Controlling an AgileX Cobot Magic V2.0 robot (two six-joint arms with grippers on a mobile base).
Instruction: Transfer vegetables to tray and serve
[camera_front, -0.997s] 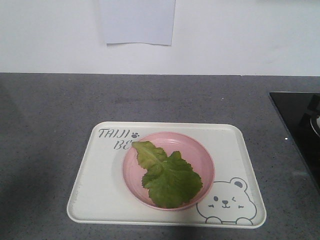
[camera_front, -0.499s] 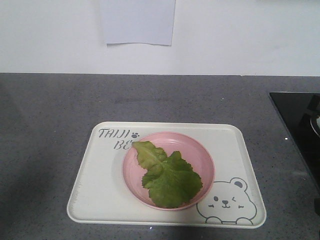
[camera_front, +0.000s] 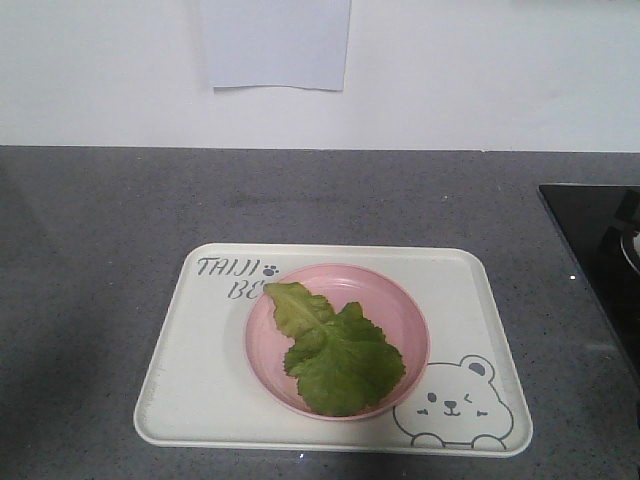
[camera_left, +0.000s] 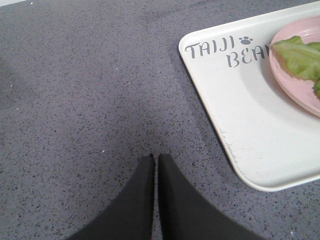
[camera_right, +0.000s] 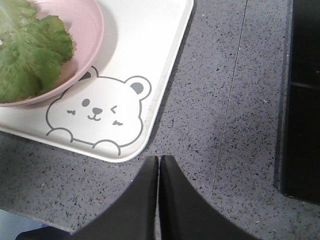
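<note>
Grey speckled stone makes up the worktop (camera_front: 110, 260), which runs back to a white wall (camera_front: 500, 70) where a pale sheet of paper (camera_front: 275, 45) hangs. At the right edge of the worktop lies a black glossy panel (camera_front: 595, 250).

Toward the front edge, about midway across, sits the tray (camera_front: 190, 390), flat on the stone, with grey lettering (camera_front: 232, 278) at its back left corner and a winking bear (camera_front: 455, 405) at its front right corner. A pink plate (camera_front: 400, 300) rests on the tray's middle, covering the end of the lettering. The lettuce (camera_front: 335, 350) lies inside the plate, stem end toward the back left, broad crinkled end toward the front; it touches the plate only, not the bare tray.

The left hand (camera_left: 155, 158) hangs over bare worktop just beside the tray's left side. Its two dark fingers (camera_left: 137, 200) are pressed together with only a hairline slit between them, and they grip nothing.

The right hand (camera_right: 159, 159) hangs over bare worktop near the tray's front right corner, close to the bear, between the tray and the black panel. Its fingers (camera_right: 177, 200) likewise meet along a thin seam and are empty. Neither hand touches the tray, the plate or the lettuce.
</note>
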